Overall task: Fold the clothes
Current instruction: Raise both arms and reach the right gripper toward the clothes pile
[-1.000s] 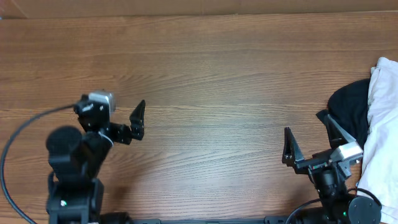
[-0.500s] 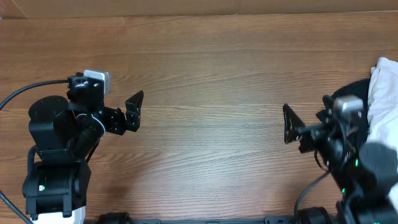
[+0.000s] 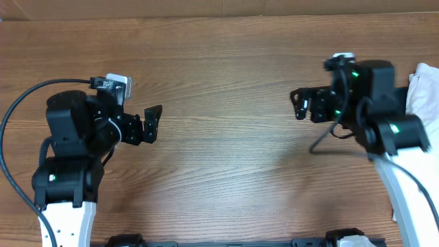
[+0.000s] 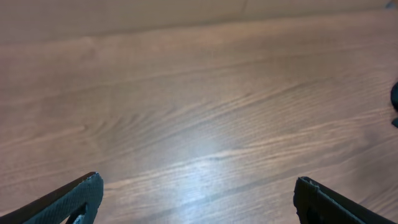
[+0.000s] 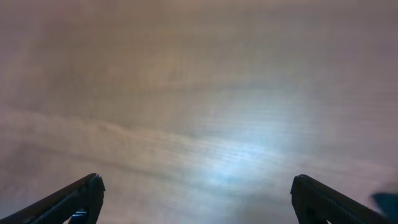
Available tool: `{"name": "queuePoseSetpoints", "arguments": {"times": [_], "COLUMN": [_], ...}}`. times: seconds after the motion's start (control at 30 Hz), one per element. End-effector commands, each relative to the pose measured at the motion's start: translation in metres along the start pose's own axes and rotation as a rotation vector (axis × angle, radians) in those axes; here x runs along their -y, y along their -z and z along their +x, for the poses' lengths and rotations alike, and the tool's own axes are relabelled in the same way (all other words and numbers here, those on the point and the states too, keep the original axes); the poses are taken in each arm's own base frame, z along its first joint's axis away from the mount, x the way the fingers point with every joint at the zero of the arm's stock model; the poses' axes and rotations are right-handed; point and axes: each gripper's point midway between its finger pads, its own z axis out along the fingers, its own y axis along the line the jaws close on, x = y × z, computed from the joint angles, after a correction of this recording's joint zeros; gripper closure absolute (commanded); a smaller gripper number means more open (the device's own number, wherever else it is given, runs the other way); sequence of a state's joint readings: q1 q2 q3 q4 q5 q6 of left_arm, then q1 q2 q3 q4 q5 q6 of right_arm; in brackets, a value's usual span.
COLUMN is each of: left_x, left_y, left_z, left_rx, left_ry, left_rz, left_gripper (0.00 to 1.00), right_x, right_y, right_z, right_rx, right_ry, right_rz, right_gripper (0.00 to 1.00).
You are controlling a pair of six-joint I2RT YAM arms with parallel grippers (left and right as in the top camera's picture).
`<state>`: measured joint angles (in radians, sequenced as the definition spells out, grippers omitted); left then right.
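Reaching has yet to begin | your right gripper (image 3: pixel 299 105) hangs jaws wide over bare tabletop (image 3: pixel 226 62), pointing away from the clothes (image 3: pixel 423 86), which lie bunched behind it at the right edge, long axis unclear | your left gripper (image 3: pixel 152 123), jaws also wide, sits well apart | right arm is nearer.

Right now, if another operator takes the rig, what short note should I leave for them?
Left end effector: open, empty, over bare table.
Right end effector: open, empty, also over bare wood.
Clothes: only a pale cloth edge shows at the far right of the overhead view, mostly hidden behind the right arm.
Done: nothing grasped, nothing folded.
Left: bring the shorts to the middle, spread them, fold them.
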<state>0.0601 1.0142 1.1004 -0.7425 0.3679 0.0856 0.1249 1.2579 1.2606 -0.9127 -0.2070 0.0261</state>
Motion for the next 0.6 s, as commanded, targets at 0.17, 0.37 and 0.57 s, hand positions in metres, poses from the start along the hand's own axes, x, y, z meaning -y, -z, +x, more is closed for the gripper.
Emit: {"name": "queuePoseSetpoints", "arguments": {"times": [0.17,0.37,0.57], "left_x": [-0.006,-0.009,-0.010], "left_y": [-0.020,-0.028,-0.030], "left_z": [0.007,0.012,0.013], "left_rx": [-0.069,-0.096,-0.103], "left_ry": [0.010,0.021,0.024], "left_rz": [0.020,0.023,0.023], "left_gripper": [0.00,0.00,0.00], "right_x": [0.034,0.137,0.244], "right_y": [-0.048,-0.022,0.028], "right_z": [0.011,0.012,0.030], "right_rx": [-0.129,-0.049,0.065], "right_ry": [-0.104,-0.488,-0.759], "right_rz": [0.086,0.364,0.544], "right_gripper": [0.00,0.00,0.04]}}
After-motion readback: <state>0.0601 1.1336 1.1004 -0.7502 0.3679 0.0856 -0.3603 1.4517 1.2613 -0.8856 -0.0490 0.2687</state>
